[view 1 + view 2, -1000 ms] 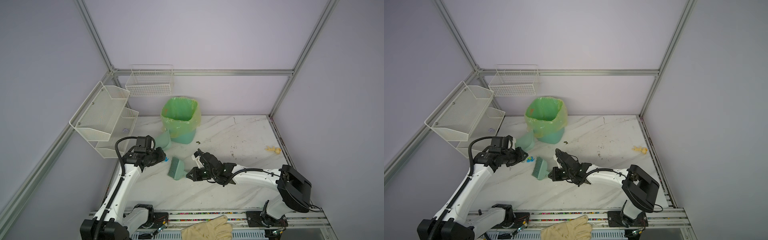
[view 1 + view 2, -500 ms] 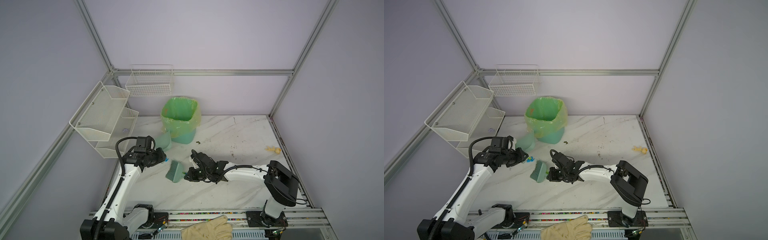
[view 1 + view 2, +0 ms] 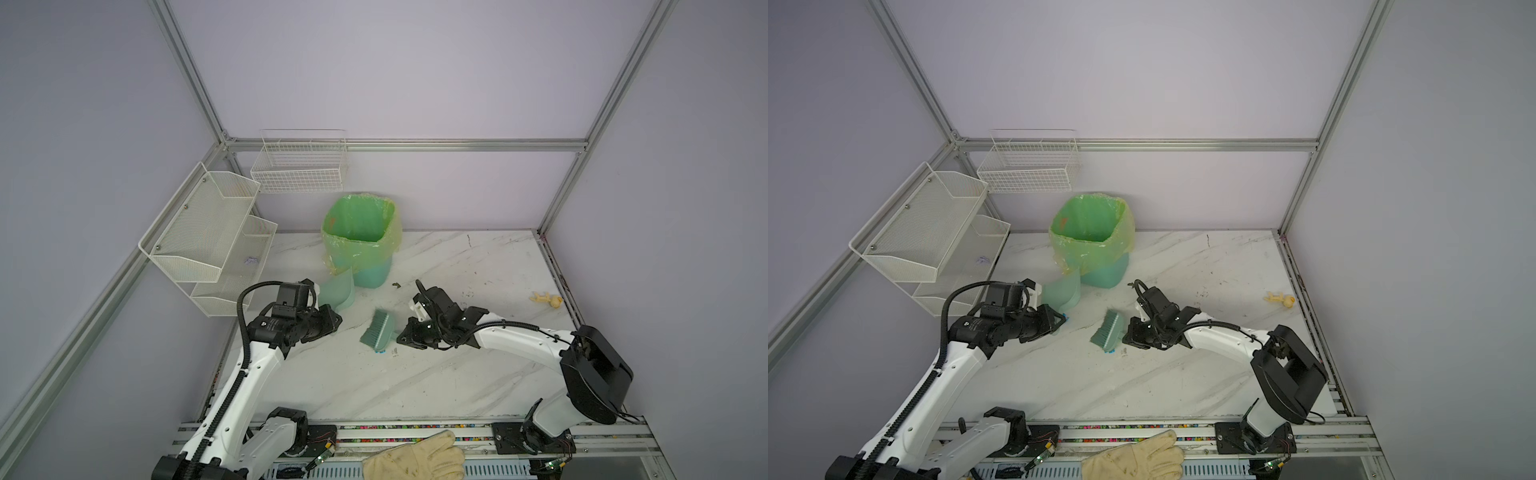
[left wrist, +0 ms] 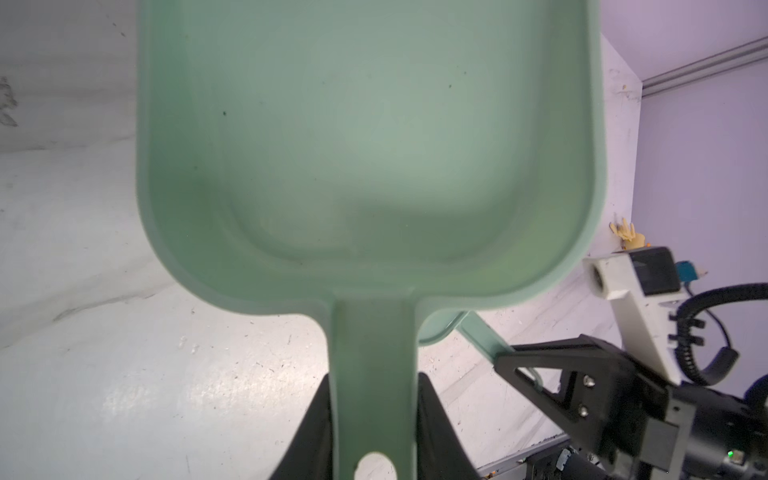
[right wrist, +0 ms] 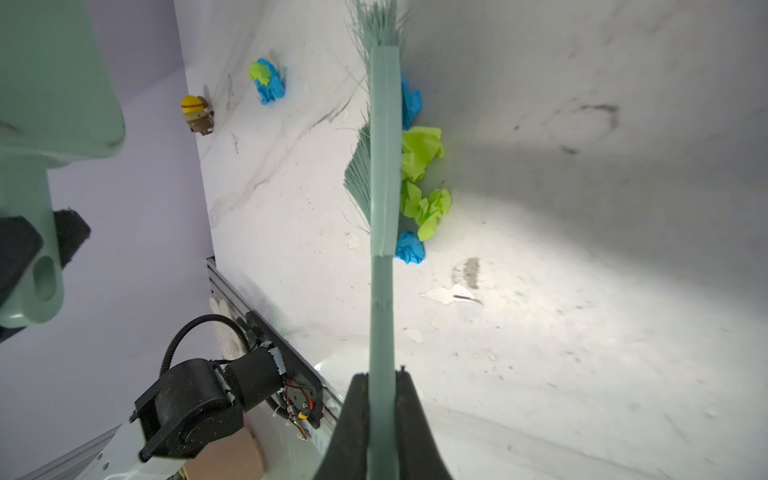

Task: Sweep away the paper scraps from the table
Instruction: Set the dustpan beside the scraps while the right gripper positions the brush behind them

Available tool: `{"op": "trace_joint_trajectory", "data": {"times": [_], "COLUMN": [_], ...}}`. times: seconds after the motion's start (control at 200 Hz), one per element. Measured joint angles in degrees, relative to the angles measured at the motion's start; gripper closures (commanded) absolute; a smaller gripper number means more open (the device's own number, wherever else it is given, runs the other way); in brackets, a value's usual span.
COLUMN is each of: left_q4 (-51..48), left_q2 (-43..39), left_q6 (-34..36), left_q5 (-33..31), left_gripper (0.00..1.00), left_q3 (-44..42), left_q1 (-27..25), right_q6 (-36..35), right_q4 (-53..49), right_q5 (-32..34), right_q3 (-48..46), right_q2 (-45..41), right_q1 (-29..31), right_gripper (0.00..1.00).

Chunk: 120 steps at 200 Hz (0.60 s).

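Right wrist view: the right gripper clamps the handle of the green brush. Blue and lime paper scraps bunch against the brush head on the counter. Beside the brush, the left gripper grasps the dustpan handle. The scraps look featherlight, soft and scatter-prone: push them with the bristles, don't pinch.

Soft even light, faint shadows, wrist views fairly sharp, glare on table

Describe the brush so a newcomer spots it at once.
Find the green-lined bin at the back of the marble table. Just in front, mid-table, the right claw grips a pale green brush. Unlike the same-coloured dustpan nearby, it has bristles, with blue and lime paper scraps beside it.
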Motion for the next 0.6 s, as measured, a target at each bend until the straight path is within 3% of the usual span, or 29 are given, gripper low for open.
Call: {"op": "trace_joint_trajectory", "data": {"times": [0.255, 0.395, 0.6], "left_q4": [4.11, 4.79, 4.90], "left_q2": [5.29, 7.93, 7.80], "left_q6": [-4.26, -5.09, -5.25], "left_q5": [-2.62, -4.20, -6.01], "left_gripper": [1.00, 1.00, 1.00], "left_q3": [-0.68, -0.68, -0.66], "left_q1": [-12.61, -14.58, -14.93], "right_q6": [-3.98, -4.63, -7.52], "right_q4": [-12.00, -15.52, -17.03], "right_q5": [3.69, 5.35, 5.77], "right_q3": [-0.81, 0.46, 3.76], "right_q2": [-9.81, -13.97, -12.20], "right_q1": [-4.61, -4.61, -4.22], "right_gripper": [1.00, 1.00, 1.00]}}
